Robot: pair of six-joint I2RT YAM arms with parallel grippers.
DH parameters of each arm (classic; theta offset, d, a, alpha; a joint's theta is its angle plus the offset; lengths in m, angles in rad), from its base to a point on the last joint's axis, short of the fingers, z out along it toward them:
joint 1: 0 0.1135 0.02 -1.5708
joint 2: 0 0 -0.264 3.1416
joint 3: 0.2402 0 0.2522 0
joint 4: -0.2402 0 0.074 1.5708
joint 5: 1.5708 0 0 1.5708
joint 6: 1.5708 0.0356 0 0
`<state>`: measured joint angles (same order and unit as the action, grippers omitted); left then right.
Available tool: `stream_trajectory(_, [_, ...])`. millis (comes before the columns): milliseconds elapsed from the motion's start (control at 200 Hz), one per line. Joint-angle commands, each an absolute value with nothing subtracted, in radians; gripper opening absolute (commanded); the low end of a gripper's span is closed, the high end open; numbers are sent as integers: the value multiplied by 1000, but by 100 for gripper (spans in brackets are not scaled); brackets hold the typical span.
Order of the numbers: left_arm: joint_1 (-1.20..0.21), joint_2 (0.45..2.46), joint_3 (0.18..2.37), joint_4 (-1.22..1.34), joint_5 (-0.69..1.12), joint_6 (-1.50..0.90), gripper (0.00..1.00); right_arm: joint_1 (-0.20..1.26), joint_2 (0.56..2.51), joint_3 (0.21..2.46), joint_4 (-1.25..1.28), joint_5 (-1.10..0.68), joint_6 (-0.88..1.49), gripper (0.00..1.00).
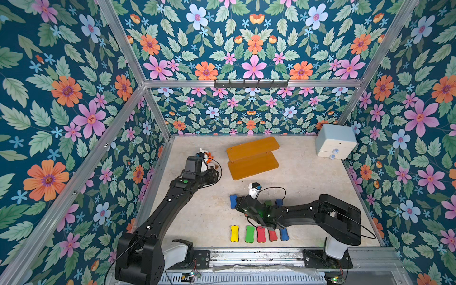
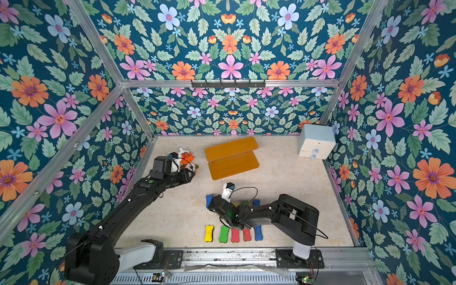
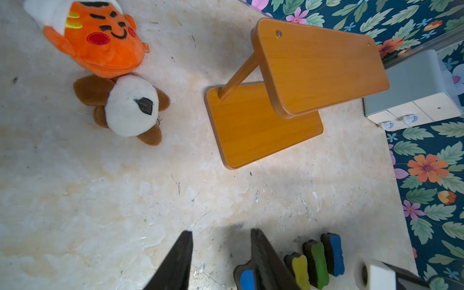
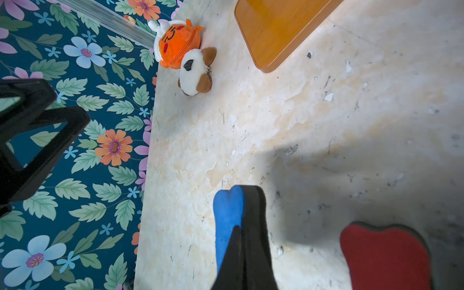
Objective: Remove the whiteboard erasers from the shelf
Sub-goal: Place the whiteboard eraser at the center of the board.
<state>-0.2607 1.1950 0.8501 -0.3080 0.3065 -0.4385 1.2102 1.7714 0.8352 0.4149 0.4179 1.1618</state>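
The shelf [image 1: 253, 158] [image 3: 319, 67] stands at the back middle of the table, and both of its orange-brown boards are bare. Five whiteboard erasers lie in a row at the front: yellow [image 1: 234, 233], green [image 1: 249, 234], two red, and blue [image 1: 284, 234]. Behind them lies another line: blue [image 1: 233, 201] [image 4: 227, 216], yellow [image 3: 300, 272], green [image 3: 319, 263] and blue [image 3: 335, 253]. My right gripper [image 4: 241, 228] is shut, its tips resting over the leftmost blue eraser with nothing between them. My left gripper [image 3: 221, 232] hangs open and empty above bare table, left of the shelf.
An orange plush [image 3: 100, 37] and a brown-white plush [image 3: 128, 108] lie at the back left by the left wrist. A pale drawer box [image 1: 336, 142] sits in the back right corner. Flowered walls close in three sides. A red eraser [image 4: 386, 256] lies beside the right fingers.
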Motion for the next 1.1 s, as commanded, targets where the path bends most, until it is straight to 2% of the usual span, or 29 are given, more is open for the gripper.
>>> stream_trajectory(0, [-258,1184,853,-299,301,-421,44,1240,1782,839,366,508,1227,4])
stream_trajectory(795, [-259,1165,848,-305,279,-414,45,1274,1842,822,376,468,1298,5])
stream_trajectory(990, [-258,1167,851,-307,280,-411,45,1275,1834,819,371,468,1299,9])
stream_trajectory(1095, [-258,1166,851,-307,279,-411,45,1276,1833,824,365,468,1294,14])
